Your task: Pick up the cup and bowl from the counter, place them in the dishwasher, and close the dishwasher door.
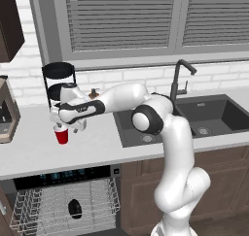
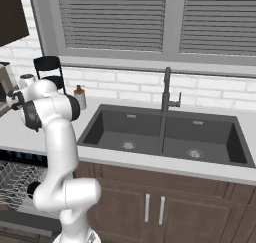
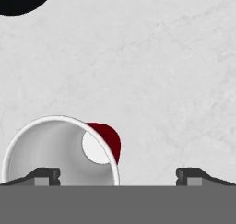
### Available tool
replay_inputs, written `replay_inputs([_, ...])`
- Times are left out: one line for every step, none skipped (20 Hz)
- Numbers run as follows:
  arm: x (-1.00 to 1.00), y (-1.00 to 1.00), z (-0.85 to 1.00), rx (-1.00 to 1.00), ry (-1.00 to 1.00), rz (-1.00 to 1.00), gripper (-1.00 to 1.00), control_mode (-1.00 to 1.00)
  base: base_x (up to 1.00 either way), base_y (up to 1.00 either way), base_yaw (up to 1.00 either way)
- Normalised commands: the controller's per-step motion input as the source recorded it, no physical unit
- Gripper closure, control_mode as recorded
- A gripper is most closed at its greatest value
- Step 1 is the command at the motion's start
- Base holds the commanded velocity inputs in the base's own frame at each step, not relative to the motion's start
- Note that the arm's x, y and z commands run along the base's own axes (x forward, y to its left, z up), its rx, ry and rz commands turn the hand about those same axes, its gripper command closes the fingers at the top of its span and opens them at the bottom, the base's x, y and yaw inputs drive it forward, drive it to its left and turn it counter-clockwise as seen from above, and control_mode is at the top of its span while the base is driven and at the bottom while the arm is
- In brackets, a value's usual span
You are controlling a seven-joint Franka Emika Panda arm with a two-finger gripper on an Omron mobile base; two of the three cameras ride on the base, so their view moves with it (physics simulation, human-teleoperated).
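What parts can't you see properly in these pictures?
- Cup: in the left base view the gripper covers its rim; in the hand view the bottom edge cuts it off.
- Bowl in the dishwasher rack: too small to tell how it lies.
- Dishwasher door: below the bottom edge of the left base view.
- Three-tier stand: the arm hides most of it in the right base view.

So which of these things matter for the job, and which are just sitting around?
For the job:
- cup, under the open pincer
- bowl, already in the dishwasher rack
- counter

Just there:
- soap bottle
- faucet
- sink
- tiered stand
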Motion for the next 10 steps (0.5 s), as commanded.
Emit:
replay_inputs([0.0, 0.0, -0.16, 0.0, 0.0, 0.0, -1.0, -1.0, 0.0, 0.0, 0.0])
replay_inputs([0.0, 0.0, -0.2, 0.0, 0.03, 0.0, -1.0, -1.0, 0.0, 0.0, 0.0])
replay_inputs([0.0, 0.0, -0.21, 0.0, 0.03, 0.0, -1.0, -1.0, 0.0, 0.0, 0.0])
replay_inputs([0.0, 0.0, -0.22, 0.0, 0.02, 0.0, -1.0, -1.0, 0.0, 0.0, 0.0])
replay_inputs([0.0, 0.01, -0.27, 0.0, 0.01, 0.0, -1.0, -1.0, 0.0, 0.0, 0.0])
replay_inputs([0.0, 0.01, -0.25, 0.0, 0.03, 0.0, -1.0, -1.0, 0.0, 0.0, 0.0])
replay_inputs([0.0, 0.01, -0.24, 0.0, 0.03, 0.0, -1.0, -1.0, 0.0, 0.0, 0.0])
replay_inputs([0.0, 0.0, -0.23, 0.0, 0.03, 0.0, -1.0, -1.0, 0.0, 0.0, 0.0])
replay_inputs([0.0, 0.0, -0.23, 0.0, 0.02, 0.0, -1.0, -1.0, 0.0, 0.0, 0.0])
replay_inputs([0.0, 0.0, -0.22, 0.0, 0.01, 0.0, -1.0, -1.0, 0.0, 0.0, 0.0])
